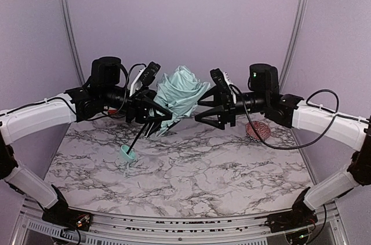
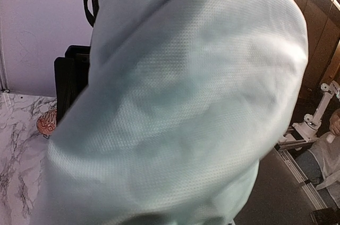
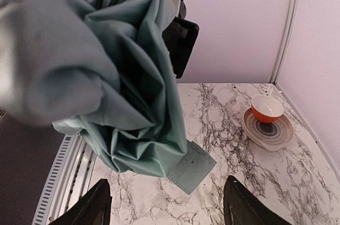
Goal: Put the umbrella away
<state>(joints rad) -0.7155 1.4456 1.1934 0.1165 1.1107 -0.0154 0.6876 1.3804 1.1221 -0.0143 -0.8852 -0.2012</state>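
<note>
The umbrella [image 1: 181, 90] hangs above the table between both arms, its pale mint-green canopy bunched and its black shaft slanting down to the small green handle [image 1: 128, 153] near the marble. My left gripper [image 1: 152, 112] is shut on the umbrella where the shaft meets the canopy. In the left wrist view the canopy fabric [image 2: 180, 102] fills the frame and hides the jaws. My right gripper [image 1: 203, 109] sits just right of the canopy, open. In the right wrist view its gripper [image 3: 167, 183] has nothing between the wide-apart fingers. The folded canopy [image 3: 127, 97] and its fabric strap tab [image 3: 195, 166] hang just ahead of them.
A pink patterned round lump [image 1: 258, 131] lies on the marble table [image 1: 191, 169] under the right arm, and shows as well in the left wrist view [image 2: 47, 123]. An orange cup on a saucer [image 3: 267, 110] stands at the table's far corner. Purple walls enclose the back and sides.
</note>
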